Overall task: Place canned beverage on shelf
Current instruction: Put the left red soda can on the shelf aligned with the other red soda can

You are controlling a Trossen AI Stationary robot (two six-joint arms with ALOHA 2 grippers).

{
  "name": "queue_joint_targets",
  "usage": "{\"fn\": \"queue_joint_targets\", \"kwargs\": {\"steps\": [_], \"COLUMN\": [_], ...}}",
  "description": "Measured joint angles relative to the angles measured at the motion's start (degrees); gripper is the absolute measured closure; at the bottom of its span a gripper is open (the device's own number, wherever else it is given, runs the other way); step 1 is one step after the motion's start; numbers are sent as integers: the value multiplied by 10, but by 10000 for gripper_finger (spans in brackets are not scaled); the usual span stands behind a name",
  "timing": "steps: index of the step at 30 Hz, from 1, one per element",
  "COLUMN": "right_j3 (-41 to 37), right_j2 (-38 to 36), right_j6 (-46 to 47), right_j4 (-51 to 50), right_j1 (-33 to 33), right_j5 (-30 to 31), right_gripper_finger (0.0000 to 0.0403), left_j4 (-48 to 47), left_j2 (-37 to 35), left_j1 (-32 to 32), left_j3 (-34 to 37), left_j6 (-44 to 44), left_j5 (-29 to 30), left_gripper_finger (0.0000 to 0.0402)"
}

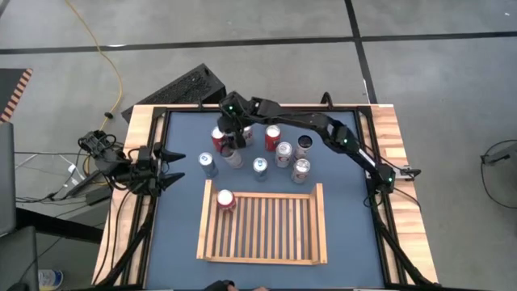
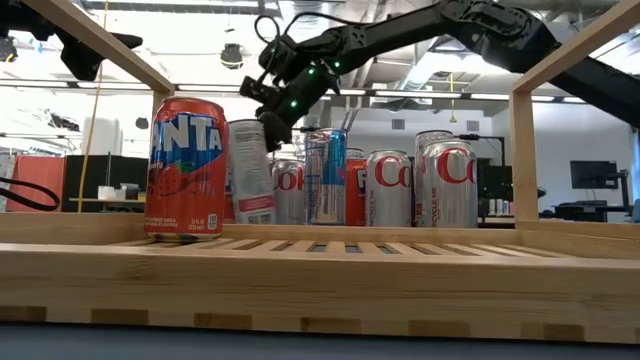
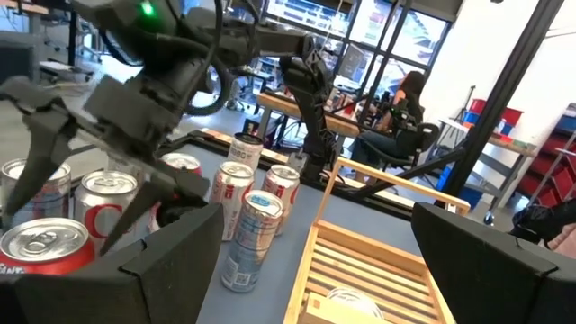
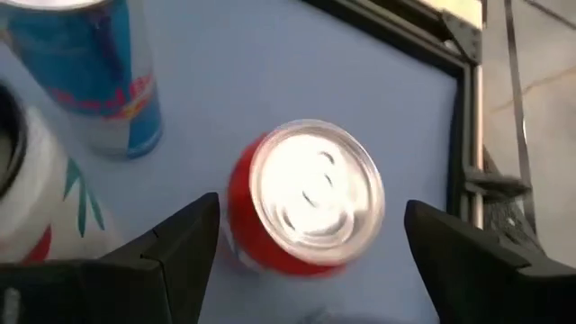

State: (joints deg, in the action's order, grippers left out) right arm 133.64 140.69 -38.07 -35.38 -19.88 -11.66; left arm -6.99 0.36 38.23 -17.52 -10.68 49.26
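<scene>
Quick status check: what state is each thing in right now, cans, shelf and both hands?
Right hand: open, above the red can, not gripping.
Red can: upright on the table, outside the shelf.
Left hand: open, waiting at the table's left edge.
Shelf: flat on the table, one can inside.
Fanta can: upright in the shelf's corner.
Other cans: one tilted, the rest upright, behind the shelf.

Beyond the far left corner of the blue surface (image 1: 347,210) we see a black wedge-shaped box lying on the grey floor (image 1: 242,20), and a yellow cable (image 1: 97,48) trailing across that floor. Past the surface, in the room, we make out a person seated (image 3: 400,112) at a desk, with a dark monitor (image 2: 590,175) on the right.
</scene>
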Motion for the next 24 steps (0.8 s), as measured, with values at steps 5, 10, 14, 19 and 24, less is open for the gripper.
{"fn": "queue_joint_targets", "kwargs": {"steps": [5,10,14,19,24], "right_j3": [0,0,1,1,1], "right_j2": [2,2,4,6,6], "right_j6": [1,1,1,0,1], "right_j4": [-5,9,10,15,25], "right_j1": [4,5,2,1,-1], "right_j5": [-2,-6,-22,-33,-40], "right_gripper_finger": [72,72,72,72,72], "left_j4": [0,0,0,0,0], "left_j2": [0,0,0,0,0], "left_j1": [0,0,0,0,0], "left_j3": [0,0,0,0,0], "left_j6": [0,3,3,3,3], "left_j5": [11,11,11,11,11], "left_gripper_finger": [53,53,53,53,53]}}
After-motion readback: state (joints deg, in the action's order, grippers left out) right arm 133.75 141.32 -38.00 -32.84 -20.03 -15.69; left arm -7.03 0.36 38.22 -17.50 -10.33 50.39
